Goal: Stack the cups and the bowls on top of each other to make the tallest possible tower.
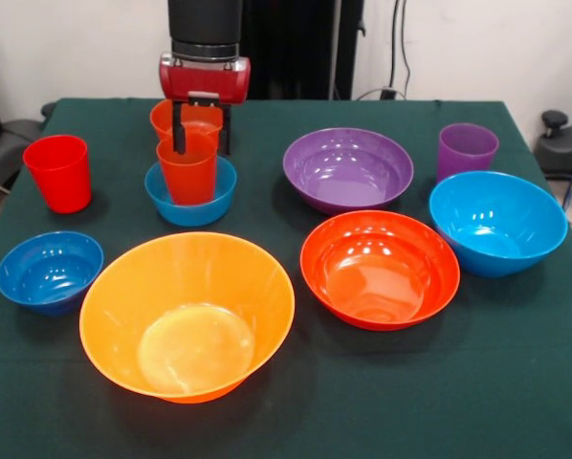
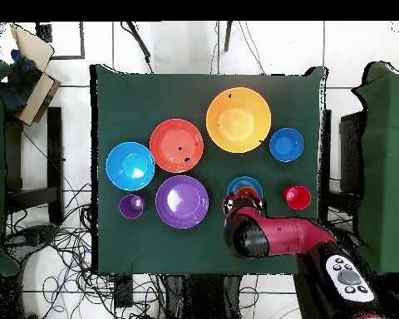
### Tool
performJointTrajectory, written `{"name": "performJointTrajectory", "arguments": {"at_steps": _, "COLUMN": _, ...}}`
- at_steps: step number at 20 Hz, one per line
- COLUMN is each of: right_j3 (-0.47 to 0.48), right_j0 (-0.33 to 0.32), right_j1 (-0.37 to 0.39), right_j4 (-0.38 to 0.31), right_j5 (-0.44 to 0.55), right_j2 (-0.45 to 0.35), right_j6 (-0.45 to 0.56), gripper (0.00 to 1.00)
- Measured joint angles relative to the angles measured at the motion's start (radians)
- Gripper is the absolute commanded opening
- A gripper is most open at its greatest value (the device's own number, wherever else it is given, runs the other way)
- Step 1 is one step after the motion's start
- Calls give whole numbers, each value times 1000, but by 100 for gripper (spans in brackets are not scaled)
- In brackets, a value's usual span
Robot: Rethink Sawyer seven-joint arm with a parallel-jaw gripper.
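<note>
**A:** So what's the gripper (image 1: 202, 134) doing right now?

**B:** Its two black fingers (image 1: 179, 129) sit on either side of the rim of the orange-red cup (image 1: 187, 170), clamped on it as far as I can tell. That cup stands inside the small light blue bowl (image 1: 190, 196).

**A:** Anything tucked behind it?

**B:** Yep, the small orange bowl (image 1: 186, 119) is right behind the gripper, partly hidden.

**A:** And the rest?

**B:** In the front view, the red cup (image 1: 59, 172) stands off to the left of the gripper and the dark blue bowl (image 1: 49, 272) is nearer the camera on that side. The big yellow-orange bowl (image 1: 187, 316) sits empty, well in front. On the right: the purple bowl (image 1: 347, 168), the red-orange bowl (image 1: 380, 269), then the large light blue bowl (image 1: 497, 222) and purple cup (image 1: 467, 150) farthest out. All on the green table (image 1: 516, 382).
</note>
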State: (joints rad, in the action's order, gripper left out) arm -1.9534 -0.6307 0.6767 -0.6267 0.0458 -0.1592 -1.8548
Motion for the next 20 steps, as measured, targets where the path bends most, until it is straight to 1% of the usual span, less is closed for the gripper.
{"name": "performJointTrajectory", "arguments": {"at_steps": 6, "right_j3": -15, "right_j0": -9, "right_j1": 26, "right_j4": 12, "right_j5": 1, "right_j2": -8, "right_j6": 0, "gripper": 100}}
{"name": "performJointTrajectory", "arguments": {"at_steps": 10, "right_j3": -32, "right_j0": -32, "right_j1": 46, "right_j4": 39, "right_j5": 20, "right_j2": -36, "right_j6": 0, "gripper": 100}}
{"name": "performJointTrajectory", "arguments": {"at_steps": 12, "right_j3": -42, "right_j0": -48, "right_j1": 62, "right_j4": 61, "right_j5": 45, "right_j2": -57, "right_j6": 0, "gripper": 100}}
{"name": "performJointTrajectory", "arguments": {"at_steps": 17, "right_j3": -44, "right_j0": -46, "right_j1": 86, "right_j4": 79, "right_j5": 84, "right_j2": -65, "right_j6": 0, "gripper": 100}}
{"name": "performJointTrajectory", "arguments": {"at_steps": 20, "right_j3": -44, "right_j0": -43, "right_j1": 93, "right_j4": 79, "right_j5": 85, "right_j2": -66, "right_j6": 0, "gripper": 100}}
